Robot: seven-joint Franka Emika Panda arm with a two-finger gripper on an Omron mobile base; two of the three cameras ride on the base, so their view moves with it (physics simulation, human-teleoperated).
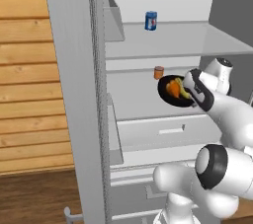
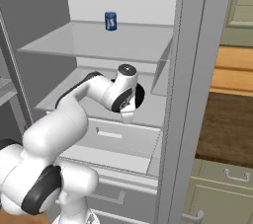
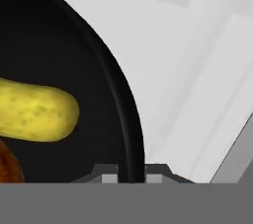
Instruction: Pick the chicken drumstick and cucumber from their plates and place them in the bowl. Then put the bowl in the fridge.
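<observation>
The fridge (image 1: 163, 40) stands open in front of me. My gripper (image 1: 190, 95) is shut on the rim of the black bowl (image 1: 165, 97) and holds it over the middle shelf (image 1: 133, 102), tipped toward the left base camera. Inside the bowl lie the orange-brown chicken drumstick (image 1: 173, 88) and the yellow-green cucumber (image 1: 182, 92). In the hand view the bowl's rim (image 3: 123, 104) runs between my gripper's (image 3: 131, 176) two tips, with the cucumber (image 3: 34, 109) and an edge of the drumstick (image 3: 7, 166) at left. From the right, my hand covers most of the bowl (image 2: 140, 94). The plates are out of view.
A blue can (image 1: 151, 20) stands on the upper shelf (image 2: 99, 40). A small orange-brown can (image 1: 158, 72) sits at the back of the middle shelf, just behind the bowl. A drawer (image 1: 163, 129) lies below. The open fridge door (image 1: 74, 94) rises at left, olive cabinets (image 2: 217, 188) at right.
</observation>
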